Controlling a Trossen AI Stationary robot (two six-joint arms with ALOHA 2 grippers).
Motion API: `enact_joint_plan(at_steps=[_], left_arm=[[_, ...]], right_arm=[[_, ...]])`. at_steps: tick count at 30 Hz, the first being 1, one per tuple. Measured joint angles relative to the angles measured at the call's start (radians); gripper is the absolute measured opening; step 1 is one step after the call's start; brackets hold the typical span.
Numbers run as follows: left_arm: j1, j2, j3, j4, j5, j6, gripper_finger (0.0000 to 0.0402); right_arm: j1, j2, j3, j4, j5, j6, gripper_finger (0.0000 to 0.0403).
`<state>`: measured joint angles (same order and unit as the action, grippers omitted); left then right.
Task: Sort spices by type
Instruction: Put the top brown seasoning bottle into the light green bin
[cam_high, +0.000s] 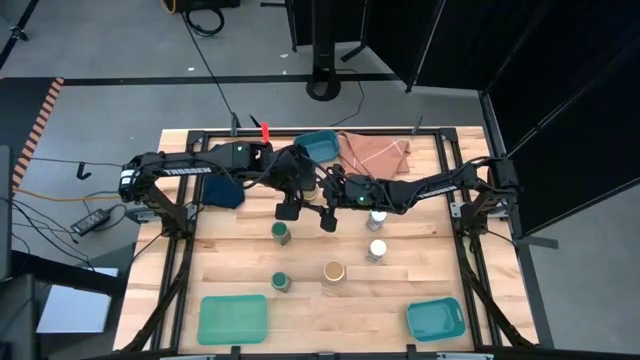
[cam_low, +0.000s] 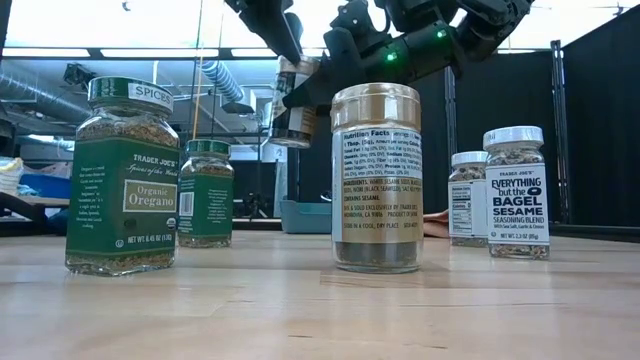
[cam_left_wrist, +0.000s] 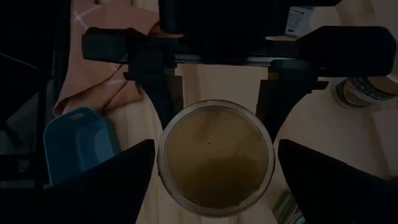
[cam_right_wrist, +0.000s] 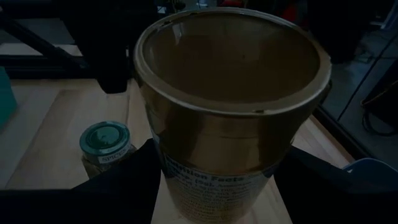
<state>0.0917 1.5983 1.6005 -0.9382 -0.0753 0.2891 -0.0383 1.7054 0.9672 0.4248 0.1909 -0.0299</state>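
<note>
Standing tan-lid jar (cam_low: 376, 175) is seen closest in the low view, upright on the bench (cam_high: 420, 285) near its middle. Oregano jar (cam_low: 122, 175) is set just left of it in that view, and a second green-lid jar (cam_low: 207, 193) farther back. Two white-lid jars (cam_low: 516, 192) (cam_low: 468, 198) are placed on the right, one behind the other. Raised tan-lid jar (cam_right_wrist: 230, 93) is held upright in the air above the bench centre. Right gripper (cam_high: 328, 218) fingers are pressed against its sides. Left gripper (cam_high: 290, 208) is pointed down over the lid, with fingers spread on either side and a narrow gap left on each side.
</note>
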Motion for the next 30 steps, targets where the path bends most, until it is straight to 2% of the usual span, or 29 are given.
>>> enact_joint_plan(at_steps=[14, 30], left_arm=[[0.0, 0.041, -0.001, 0.001, -0.002, 0.018, 0.0343], [0.0, 0.044, -0.001, -0.002, 0.002, 0.018, 0.0285]], right_arm=[[0.0, 0.0, 0.0, 0.0, 0.003, 0.0, 0.0278], [0.0, 0.0, -0.001, -0.014, 0.001, 0.0, 0.0278]])
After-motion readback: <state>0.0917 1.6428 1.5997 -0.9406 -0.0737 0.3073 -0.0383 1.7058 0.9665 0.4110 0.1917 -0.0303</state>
